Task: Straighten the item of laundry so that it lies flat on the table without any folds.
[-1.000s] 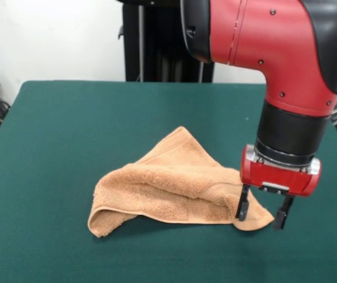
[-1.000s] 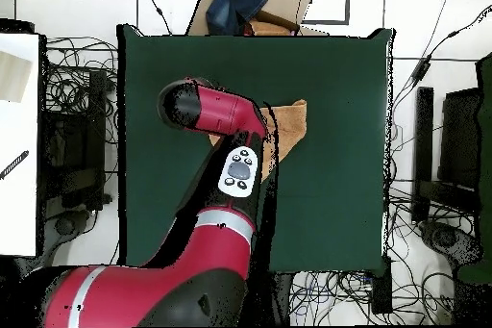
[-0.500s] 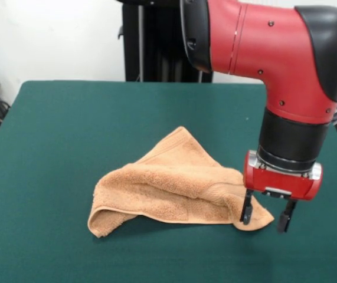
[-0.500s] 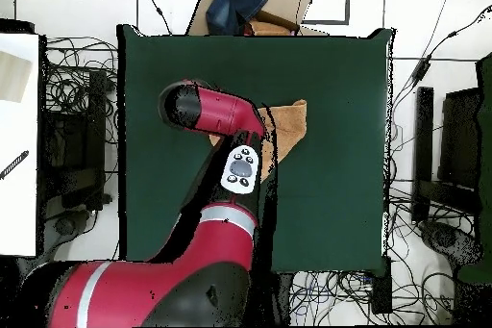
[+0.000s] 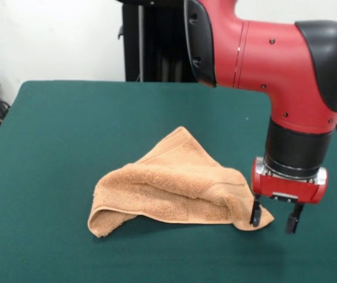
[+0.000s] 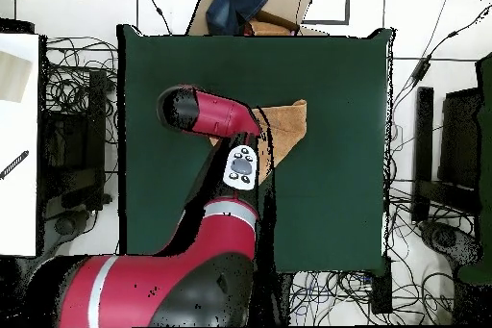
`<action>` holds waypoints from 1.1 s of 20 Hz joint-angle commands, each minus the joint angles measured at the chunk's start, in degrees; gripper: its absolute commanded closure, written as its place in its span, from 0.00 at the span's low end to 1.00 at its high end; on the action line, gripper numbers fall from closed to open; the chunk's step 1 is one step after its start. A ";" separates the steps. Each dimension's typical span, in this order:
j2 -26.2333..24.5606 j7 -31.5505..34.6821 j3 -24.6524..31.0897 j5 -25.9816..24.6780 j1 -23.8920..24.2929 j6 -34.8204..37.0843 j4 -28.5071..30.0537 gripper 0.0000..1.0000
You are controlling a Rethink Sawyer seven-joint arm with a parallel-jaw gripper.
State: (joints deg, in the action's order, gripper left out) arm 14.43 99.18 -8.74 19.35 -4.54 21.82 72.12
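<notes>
The peach-orange towel (image 5: 174,188) lies crumpled and folded over itself on the green table (image 5: 68,118), around the middle in the front view. One pointed corner reaches up the table and another points right. My gripper (image 5: 273,220) hangs open just above the table at that right corner. One finger (image 5: 255,213) stands against the towel's edge, and the corner tip lies between the two fingers. In the overhead view the red arm covers the gripper, and only part of the towel (image 6: 286,122) shows beside it on the table (image 6: 336,199).
A cardboard box with a blue cloth (image 6: 252,2) sits just past the table's top edge in the overhead view. Cables and dark equipment (image 6: 452,151) surround the table. A white surface (image 6: 17,141) stands at the left.
The gripper has shifted right and slightly lower in the front view, from over the towel's right end to its corner tip. The towel has not moved.
</notes>
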 commanded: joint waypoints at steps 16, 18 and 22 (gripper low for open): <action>-2.16 6.42 6.59 -2.80 1.93 -0.79 7.74 0.00; -2.06 7.06 6.10 -2.67 1.45 -1.12 7.68 0.00; -2.23 8.32 4.82 -2.15 0.34 -0.08 7.04 0.00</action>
State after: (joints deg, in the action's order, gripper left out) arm 14.27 99.18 -7.09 19.36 -3.81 21.80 74.43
